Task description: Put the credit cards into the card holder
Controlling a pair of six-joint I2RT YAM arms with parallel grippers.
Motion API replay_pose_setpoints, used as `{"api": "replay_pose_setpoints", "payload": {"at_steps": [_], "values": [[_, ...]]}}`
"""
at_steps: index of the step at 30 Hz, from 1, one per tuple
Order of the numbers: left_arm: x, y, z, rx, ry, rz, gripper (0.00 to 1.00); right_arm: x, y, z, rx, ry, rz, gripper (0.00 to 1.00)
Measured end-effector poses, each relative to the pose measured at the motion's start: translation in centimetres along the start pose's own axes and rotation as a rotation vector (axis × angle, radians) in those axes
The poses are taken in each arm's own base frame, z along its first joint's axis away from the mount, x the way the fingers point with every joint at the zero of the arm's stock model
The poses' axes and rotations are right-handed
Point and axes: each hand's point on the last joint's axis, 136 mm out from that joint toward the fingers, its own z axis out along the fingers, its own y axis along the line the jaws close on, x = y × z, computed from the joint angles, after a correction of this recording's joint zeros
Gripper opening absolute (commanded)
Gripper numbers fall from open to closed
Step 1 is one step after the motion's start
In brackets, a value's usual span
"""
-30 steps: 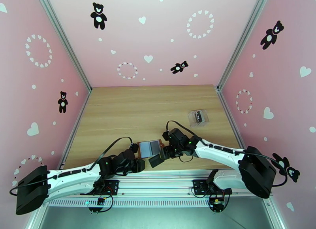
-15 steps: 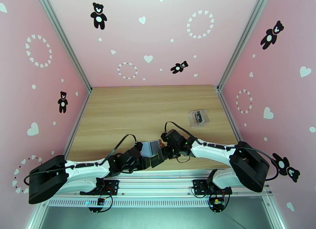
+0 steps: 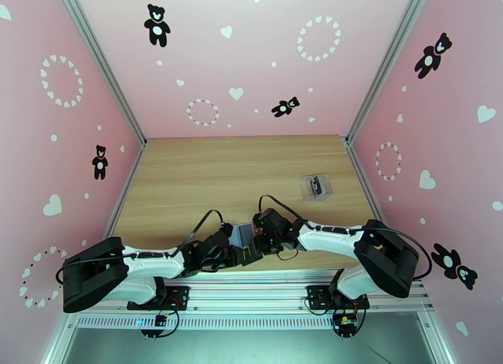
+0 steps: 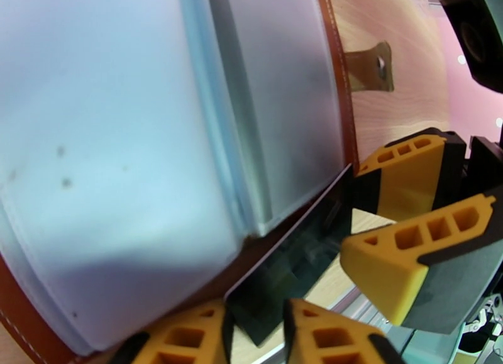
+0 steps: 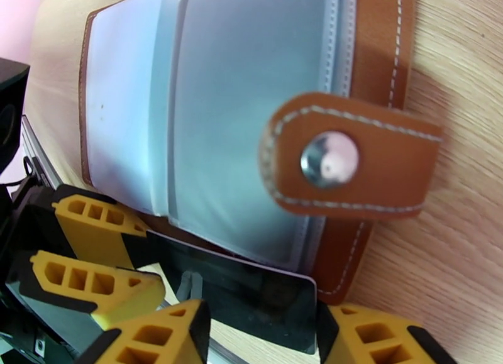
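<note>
Straddling the credit card [image 5: 251,296] at the near edge of the card holder [image 5: 377,44], the left pincer [image 4: 253,315] stands narrow, the right pincer [image 5: 263,321] half-open, grip unclear; a skewed push could slide it under the pockets [image 5: 251,126].

Bright, even light; the overhead view bows at its edges; the card holder [image 4: 126,139] blurs in wrist close-ups.

The holder [image 5: 377,57] is brown leather with pale stitching, a silver snap [image 5: 329,159] and grey pockets [image 5: 245,107]. The card [image 5: 251,290] is black. The fingers [image 4: 402,258] are orange and black. The table [image 3: 220,170] is light wood; the walls [image 3: 251,44] are pink with black bears and white hearts.
</note>
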Motion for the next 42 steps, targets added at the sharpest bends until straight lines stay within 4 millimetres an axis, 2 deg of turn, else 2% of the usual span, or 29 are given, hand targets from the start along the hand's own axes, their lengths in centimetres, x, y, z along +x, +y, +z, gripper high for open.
{"api": "replay_pose_setpoints", "payload": {"at_steps": [9, 16, 18, 21, 24, 27, 32, 34, 36, 39, 42], "values": [[-0.4, -1.0, -0.6, 0.035, -0.016, 0.005, 0.24, -0.4, 1.2, 0.5, -0.049, -0.011, 0.004, 0.48], [-0.9, -1.8, -1.6, 0.059, -0.044, 0.020, 0.01, -0.2, 2.1, 0.8, -0.088, -0.011, -0.009, 0.47], [-0.9, -1.7, -2.0, 0.056, -0.048, 0.026, 0.00, -0.1, 2.1, 0.8, -0.089, -0.008, -0.010, 0.48], [-1.1, -1.8, -3.0, 0.050, -0.061, 0.045, 0.00, 0.1, 2.0, 0.3, -0.075, -0.010, -0.018, 0.53], [-1.7, -2.6, -4.8, 0.045, -0.086, 0.090, 0.00, 0.0, 2.2, -1.7, -0.056, -0.046, -0.059, 0.58], [-3.2, -4.6, -8.0, 0.051, -0.152, 0.160, 0.00, -1.4, 3.6, -5.2, -0.056, -0.141, -0.130, 0.61], [-7.5, -10.0, -16.1, 0.092, -0.368, 0.324, 0.00, -4.5, 7.1, -13.2, -0.110, -0.406, -0.263, 0.77], [-9.3, -11.9, -19.0, 0.092, -0.471, 0.409, 0.00, -5.2, 7.9, -15.8, -0.126, -0.487, -0.281, 0.78], [-10.8, -13.3, -21.1, 0.065, -0.560, 0.508, 0.00, -5.6, 8.4, -17.7, -0.140, -0.533, -0.279, 0.78], [-13.1, -14.7, -22.8, -0.040, -0.668, 0.670, 0.00, -6.4, 9.7, -19.5, -0.174, -0.553, -0.237, 0.77], [-15.2, -16.4, -22.5, -0.167, -0.729, 0.855, 0.00, -7.2, 11.7, -20.8, -0.230, -0.544, -0.185, 0.77]]}}
